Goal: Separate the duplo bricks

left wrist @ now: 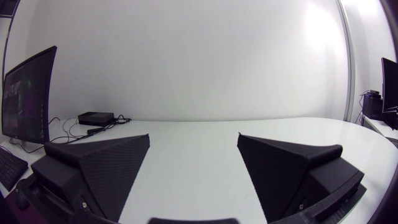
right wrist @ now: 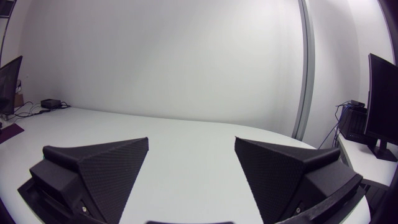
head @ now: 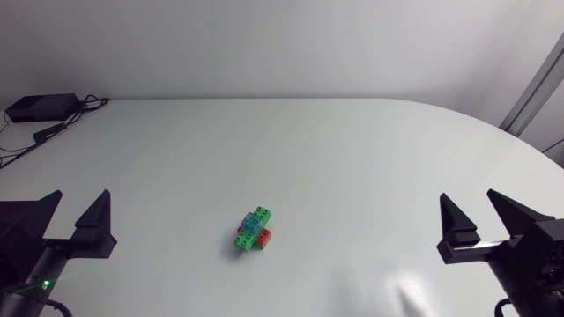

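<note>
From above, the duplo cluster (head: 254, 231) sits on the white table (head: 352, 150), toward the near edge and about midway between the two arms. It is a long green brick (head: 243, 238) with a blue brick (head: 256, 222) pressed on top and a red brick (head: 266, 236) showing low at its right side. The left gripper (head: 81, 197) stands at the near left and the right gripper (head: 468, 199) at the near right. Both have their fingers spread wide, hold nothing, and are well apart from the bricks. A black box (head: 40, 106) with cables lies at the far left.

What worries me is how small and loose that cluster looks on a smooth top. If one arm takes it alone, I'd expect it to slide or topple rather than come apart. The wedge fingers are broad beside these bricks, so a pinch could span two bricks at once and clamp the very joint it should break. With both arms meeting over so small a target, the fingers could also knock together.

In the left wrist view, the left gripper (left wrist: 193, 137) is wide open over bare table with the black box (left wrist: 95, 117) far ahead, and no bricks show.

The right wrist view is the same: the right gripper (right wrist: 191, 140) is wide open with no bricks in sight. Neither wrist camera can guide an approach yet, so a misjudged descent seems possible.
</note>
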{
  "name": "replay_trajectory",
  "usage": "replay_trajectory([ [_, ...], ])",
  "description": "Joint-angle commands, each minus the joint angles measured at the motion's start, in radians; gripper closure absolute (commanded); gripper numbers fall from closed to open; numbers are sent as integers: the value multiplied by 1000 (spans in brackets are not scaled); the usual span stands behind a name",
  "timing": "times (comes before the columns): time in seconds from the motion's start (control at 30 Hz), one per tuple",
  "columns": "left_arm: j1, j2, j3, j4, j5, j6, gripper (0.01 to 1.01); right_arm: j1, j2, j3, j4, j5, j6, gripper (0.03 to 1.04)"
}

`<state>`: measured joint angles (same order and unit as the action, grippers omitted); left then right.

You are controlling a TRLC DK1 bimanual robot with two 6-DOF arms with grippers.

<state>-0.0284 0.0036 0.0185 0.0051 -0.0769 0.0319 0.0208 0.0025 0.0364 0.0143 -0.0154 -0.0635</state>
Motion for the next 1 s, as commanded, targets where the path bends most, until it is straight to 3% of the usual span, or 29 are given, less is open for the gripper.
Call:
replay_trajectory([
  [0.0,-5,-14,-19,1,9,-15,44,7,-7,-36,-22,3,16,66],
  [0.73,2,-19,-8,1,9,-15,44,7,-10,-33,-19,3,7,67],
  [0.97,4,-11,130,-143,9,-17,46,8,-9,45,-73,-3,1,67],
])
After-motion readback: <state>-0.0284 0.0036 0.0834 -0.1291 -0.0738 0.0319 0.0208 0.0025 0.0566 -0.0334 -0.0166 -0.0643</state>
